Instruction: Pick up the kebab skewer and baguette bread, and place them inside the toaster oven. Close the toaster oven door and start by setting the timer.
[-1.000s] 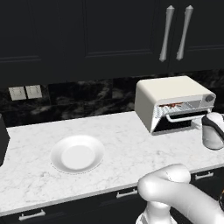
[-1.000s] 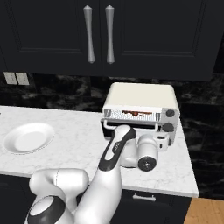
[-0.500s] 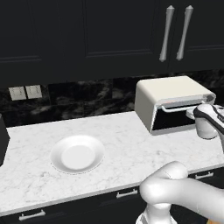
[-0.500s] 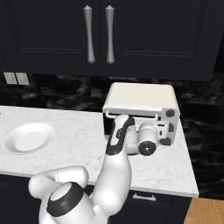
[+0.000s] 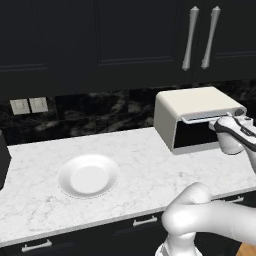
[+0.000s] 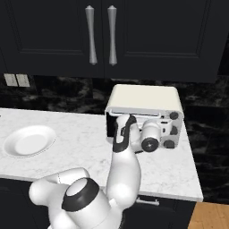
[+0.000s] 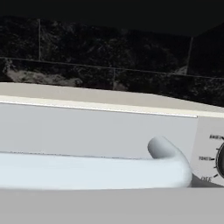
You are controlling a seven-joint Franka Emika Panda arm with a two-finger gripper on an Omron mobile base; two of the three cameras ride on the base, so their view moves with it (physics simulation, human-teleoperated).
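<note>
One step in hand: I am judging the toaster oven door (image 5: 196,136) to be up against the toaster oven (image 5: 192,102), so I am turning to the timer.
Gripper: I am seeing the gripper (image 5: 231,136) just in front of the toaster oven's upper front edge, jaws spread wide and pinching nothing.
Handle: I am looking along the hand at the pale bar handle (image 7: 87,170), very close, running across the toaster oven's front.
Timer dial: I am catching its edge (image 7: 221,161) at the toaster oven's right end, beside the handle's curved end.
Food: I am taking the kebab skewer and the baguette bread to be inside the toaster oven; the dark glass is hiding them.
Doing it well: I am planning to back off the handle, slide towards the toaster oven's right-hand knobs (image 6: 173,116), centre the dial between the fingers, then close and twist gently.
Risk: I am watching that a finger is not hooking the handle and pulling the door down.
</note>
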